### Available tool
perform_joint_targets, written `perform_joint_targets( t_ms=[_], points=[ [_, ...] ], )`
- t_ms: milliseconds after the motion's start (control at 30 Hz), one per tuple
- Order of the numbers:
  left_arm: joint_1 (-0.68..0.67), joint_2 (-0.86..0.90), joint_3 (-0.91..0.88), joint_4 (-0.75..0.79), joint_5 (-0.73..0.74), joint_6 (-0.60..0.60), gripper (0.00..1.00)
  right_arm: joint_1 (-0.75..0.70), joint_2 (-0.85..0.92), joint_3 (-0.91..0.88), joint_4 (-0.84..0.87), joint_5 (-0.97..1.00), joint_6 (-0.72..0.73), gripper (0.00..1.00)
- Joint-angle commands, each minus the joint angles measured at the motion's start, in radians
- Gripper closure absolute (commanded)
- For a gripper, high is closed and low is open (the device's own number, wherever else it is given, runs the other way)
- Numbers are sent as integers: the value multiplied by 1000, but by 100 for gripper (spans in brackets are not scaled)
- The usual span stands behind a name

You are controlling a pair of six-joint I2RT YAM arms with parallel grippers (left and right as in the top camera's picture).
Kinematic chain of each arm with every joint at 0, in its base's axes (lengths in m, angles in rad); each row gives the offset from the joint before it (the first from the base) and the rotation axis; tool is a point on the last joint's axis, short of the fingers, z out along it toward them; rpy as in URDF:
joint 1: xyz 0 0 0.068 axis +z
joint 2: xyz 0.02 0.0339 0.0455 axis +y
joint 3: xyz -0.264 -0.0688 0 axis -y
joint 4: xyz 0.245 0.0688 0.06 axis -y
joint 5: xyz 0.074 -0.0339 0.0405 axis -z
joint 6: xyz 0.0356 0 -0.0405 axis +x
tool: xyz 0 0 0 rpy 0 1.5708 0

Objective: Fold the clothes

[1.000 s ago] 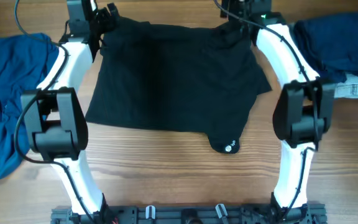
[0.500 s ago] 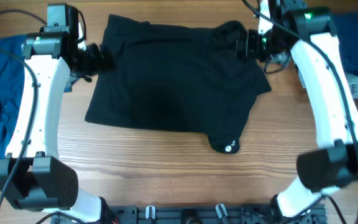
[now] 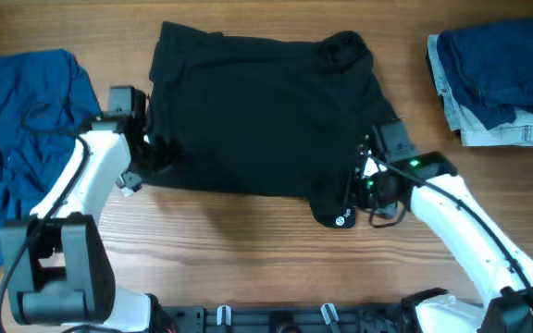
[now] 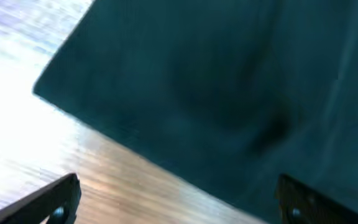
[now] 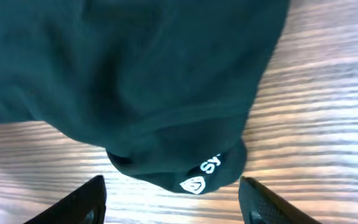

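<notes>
1. Shows the black top (image 3: 257, 111) spread nearly flat on the worktop (image 3: 248, 259), its logo corner (image 5: 204, 177) poking out past the near edge.
2. Catches the left fingers (image 4: 48, 202) wide apart and empty above the top's near-left corner; the right fingers (image 5: 86, 199) less wide, empty, set either side of the logo corner.
3. Places a crumpled blue garment (image 3: 17, 139) left of the black top and a folded dark pile (image 3: 493, 79) to its right, both clear of it.
4. Risks, on this reading, a pinch of only the upper layer at either corner, dragging the cloth askew; likewise a lopsided crease through uneven lifting by the two arms.
</notes>
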Motion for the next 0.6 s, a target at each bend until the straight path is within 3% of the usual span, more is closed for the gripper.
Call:
perform_joint_targets(
  t_ms=[0,67,100,133,400,433,567],
  points=[
    [6,-13,-67,66,11,-55,0,52,-13,-82,37,51,162,36],
    [6,-13,-71,74,11,-55,0,56,-13,-112,39,76,203,37],
    [6,-13,-71,82,11,-54,0,56,-13,-126,35,97,244,53],
    [6,-13,-71,89,11,-54,0,56,-13,-137,45,98,248,58],
    [6,-13,-71,107,11,-54,0,56,-13,-262,193,101,290,70],
    [6,-13,-71,108,11,-54,0,56,-13,-262,198,106,288,94],
    [6,-13,-71,106,-5,-50,1,55,-45,-228,157,140,286,96]
  ],
)
